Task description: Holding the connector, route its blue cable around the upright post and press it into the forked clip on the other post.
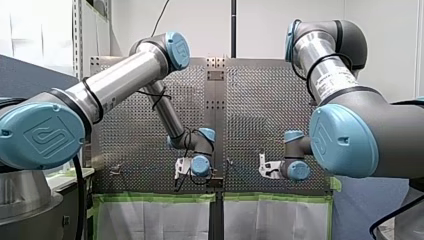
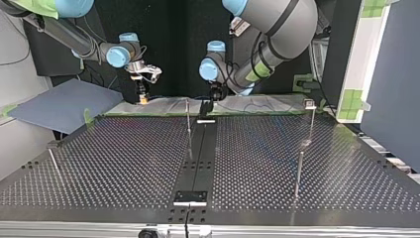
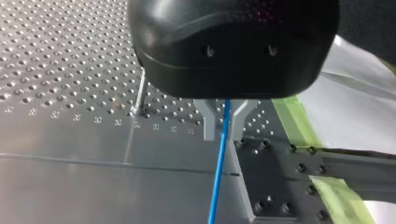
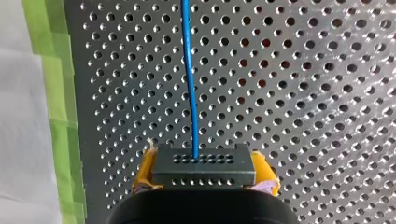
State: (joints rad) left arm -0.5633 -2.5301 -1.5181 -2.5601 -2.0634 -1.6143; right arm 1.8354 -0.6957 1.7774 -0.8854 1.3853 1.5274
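Two grippers, one blue cable (image 3: 219,177): what could go wrong? — Desk

A tight pull could, I judge, twist the connector (image 4: 203,163) in my right gripper (image 4: 204,179), clamped on it by its yellow pads (image 4: 145,171); slack could ride over the upright post (image 2: 188,126). Whether my left gripper (image 3: 225,137) pinches the blue cable beneath it, I cannot tell. — Arm

Which way does it lie? — Desk

Long axis pad to pad, above the perforated table (image 4: 303,93) beside the green tape (image 4: 58,93); holed face straight ahead, cable leaving that way. — Arm
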